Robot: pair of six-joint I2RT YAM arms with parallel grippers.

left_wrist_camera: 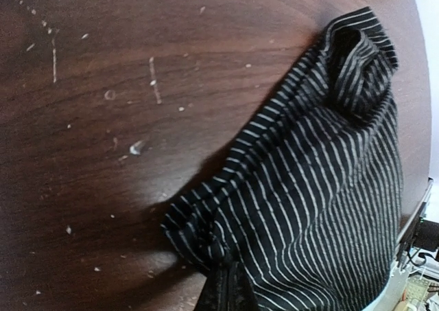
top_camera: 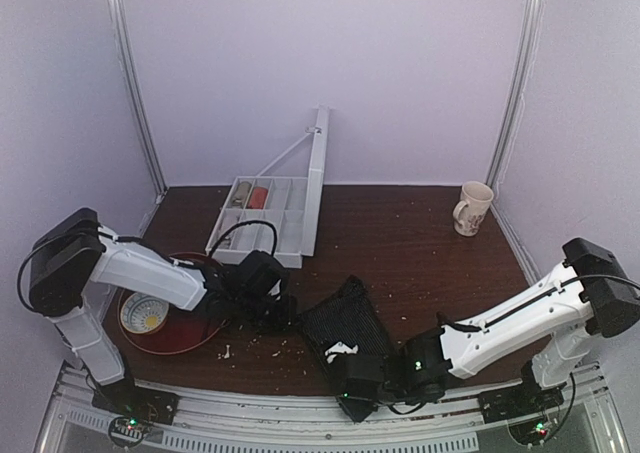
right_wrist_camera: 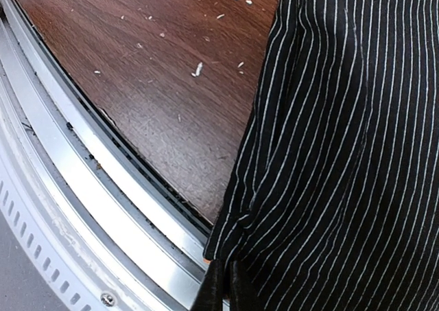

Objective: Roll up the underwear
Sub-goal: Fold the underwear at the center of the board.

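The underwear [top_camera: 345,323] lies bunched on the counter [top_camera: 430,253], low centre in the top view. The left gripper [left_wrist_camera: 221,294] has its jaws pinched together on a gathered corner, and the right gripper [right_wrist_camera: 221,292] on the hem beside the rail [right_wrist_camera: 89,194], probably to stretch it flat for rolling. Its long axis runs from frame centre down towards the bottom edge.

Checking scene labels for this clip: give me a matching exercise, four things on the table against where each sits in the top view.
Things:
1. underwear
2. mug
3. organizer box
4. red tray

Places:
A. far right
B. near left
C. near middle
D. far side, left of middle

Pairs: 1-C, 2-A, 3-D, 4-B
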